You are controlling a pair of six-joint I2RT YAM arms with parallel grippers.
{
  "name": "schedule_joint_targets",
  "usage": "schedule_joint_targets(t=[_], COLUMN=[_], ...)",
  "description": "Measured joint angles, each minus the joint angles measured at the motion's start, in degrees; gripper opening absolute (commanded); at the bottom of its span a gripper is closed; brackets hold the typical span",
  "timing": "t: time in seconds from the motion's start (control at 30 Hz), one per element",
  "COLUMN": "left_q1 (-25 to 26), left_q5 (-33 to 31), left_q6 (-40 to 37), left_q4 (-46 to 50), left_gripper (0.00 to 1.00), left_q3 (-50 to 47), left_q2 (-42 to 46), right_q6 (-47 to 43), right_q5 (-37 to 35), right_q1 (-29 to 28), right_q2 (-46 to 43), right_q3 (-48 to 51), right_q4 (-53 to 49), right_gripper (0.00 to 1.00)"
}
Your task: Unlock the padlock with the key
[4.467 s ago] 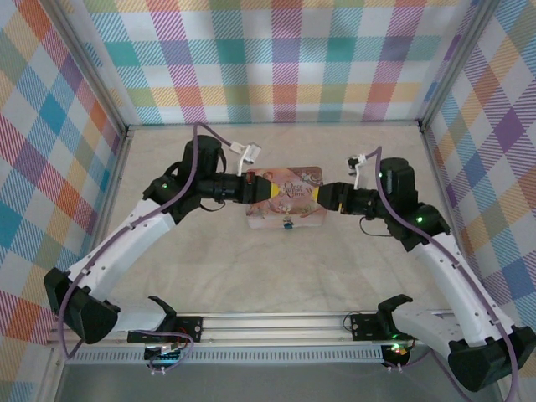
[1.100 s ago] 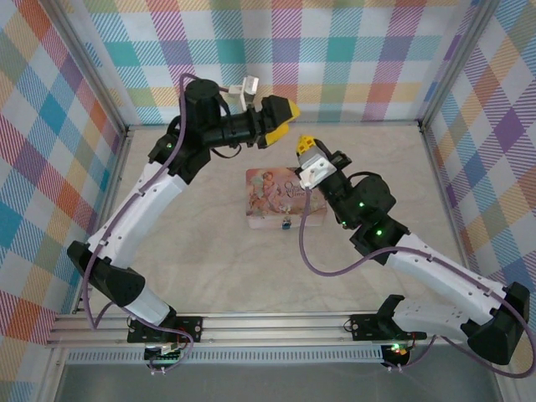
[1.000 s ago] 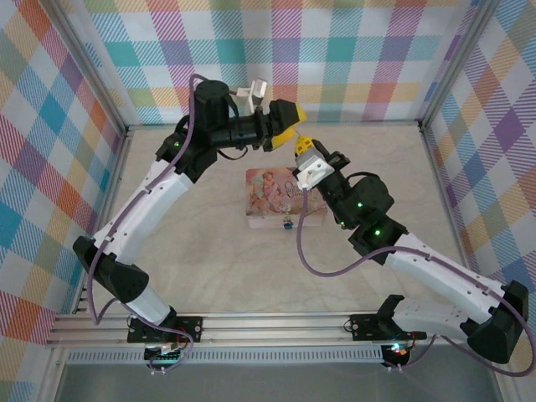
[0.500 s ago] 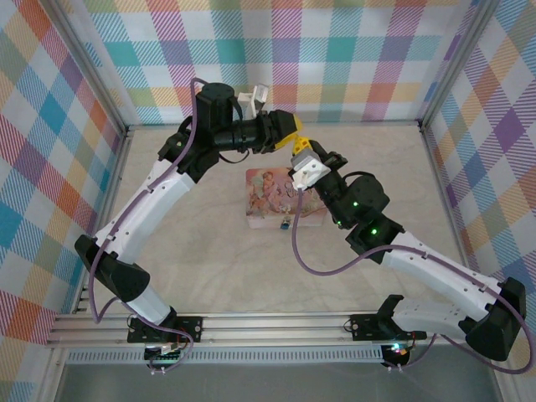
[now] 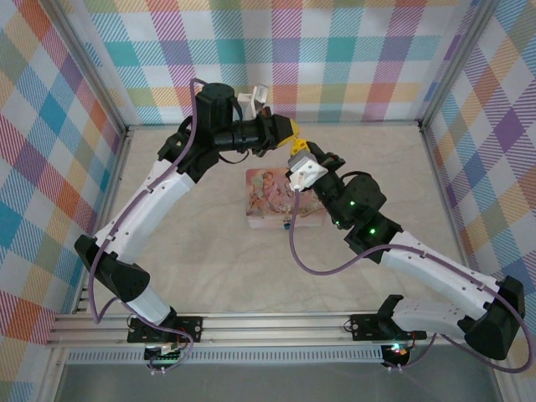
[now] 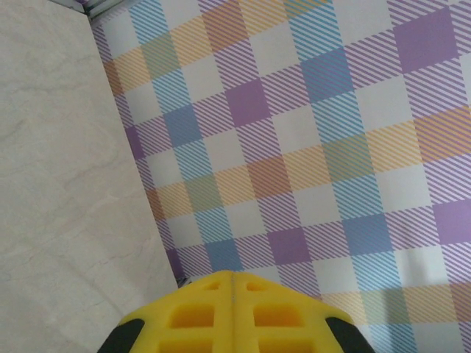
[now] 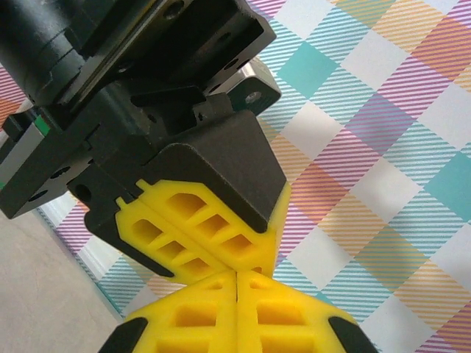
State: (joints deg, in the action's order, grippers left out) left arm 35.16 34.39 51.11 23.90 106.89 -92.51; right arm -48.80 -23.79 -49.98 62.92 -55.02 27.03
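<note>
1. Padlock [image 5: 286, 221] sat at the near edge of the pink picture tin [image 5: 265, 197], well below both grippers; it looked untouched.
2. Left gripper [image 6: 232, 274] and right gripper [image 7: 237, 273] each had their jaws pressed together, meeting tip to tip above the tin's far side.
3. The key was too small to make out; inserting and turning it remained.

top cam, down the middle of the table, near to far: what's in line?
Aluminium rail → padlock → pink tin → right gripper → left gripper → plaid back wall.
</note>
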Motion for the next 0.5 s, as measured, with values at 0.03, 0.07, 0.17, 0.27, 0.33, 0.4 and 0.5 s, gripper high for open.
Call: schedule_joint_targets(t=[0.03, 0.07, 0.17, 0.27, 0.33, 0.4, 0.5], left_q1=[0.0, 0.0, -0.4, -0.8, -1.0, -1.1, -1.2], left_q5=[0.0, -0.3, -2.0, -5.0, -7.1, -8.8, -10.7], left_q6=[-0.3, -0.8, -3.0, -6.3, -8.7, -11.0, -14.1], left_q4=[0.3, 0.8, 2.4, 3.7, 4.6, 5.2, 5.3], left_gripper=[0.0, 0.0, 0.0, 0.0, 0.0, 0.0, 0.0], left_q3=[0.0, 0.0, -0.1, -1.9, -3.6, -5.7, -9.3], left_q2=[0.0, 0.0, 0.0, 1.0, 2.0, 3.1, 4.4], right_q6=[0.3, 0.9, 3.8, 8.0, 12.2, 16.8, 24.3], right_q5=[0.0, -0.2, -1.8, -3.5, -4.2, -4.5, -4.5], right_q1=[0.0, 0.0, 0.0, 0.0, 0.1, 0.1, 0.1], right_q2=[0.0, 0.0, 0.0, -0.5, -1.4, -2.3, -3.9], right_q3=[-0.1, -0.4, -1.4, -1.6, -1.6, -1.5, -0.2], right_q4=[-0.7, -2.1, -6.4, -10.4, -14.1, -17.9, -22.2], right_gripper=[0.2, 0.27, 0.41, 0.55, 0.6, 0.66, 0.8])
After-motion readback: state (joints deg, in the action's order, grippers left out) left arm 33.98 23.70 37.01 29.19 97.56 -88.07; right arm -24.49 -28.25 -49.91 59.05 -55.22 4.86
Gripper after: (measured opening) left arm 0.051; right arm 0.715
